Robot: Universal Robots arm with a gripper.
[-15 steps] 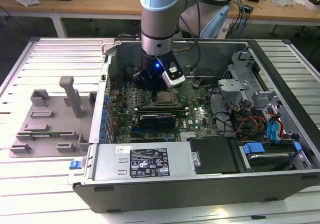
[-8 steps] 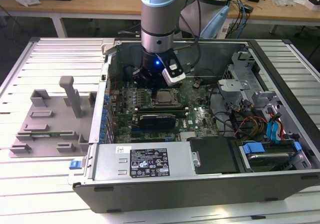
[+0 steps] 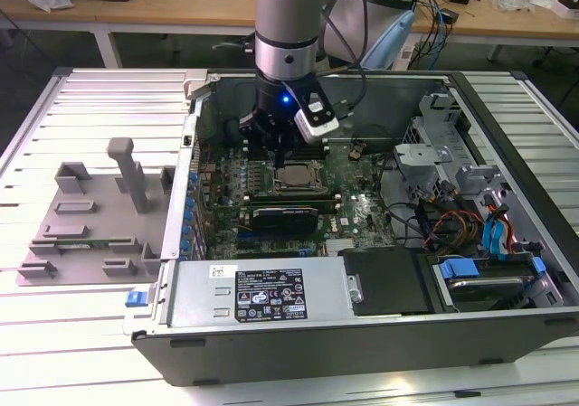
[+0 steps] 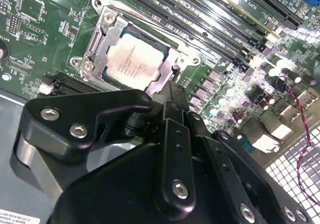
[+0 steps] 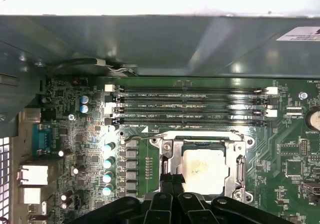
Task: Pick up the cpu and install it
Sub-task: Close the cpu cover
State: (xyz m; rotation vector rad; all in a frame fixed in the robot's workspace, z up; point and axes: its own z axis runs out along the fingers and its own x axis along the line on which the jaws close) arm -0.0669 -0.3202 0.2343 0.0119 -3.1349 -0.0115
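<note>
Slatted white desk, open computer case: hangs over motherboard with gripper pinched together and empty, tip just beside socket frame, with cpu seated flat inside that frame.

Silvery square cpu flat, seated inside socket frame.

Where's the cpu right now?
In the second wrist view the cpu lies inside the metal socket frame on the green motherboard, beside the memory slots, with the tool close by one edge.
</note>
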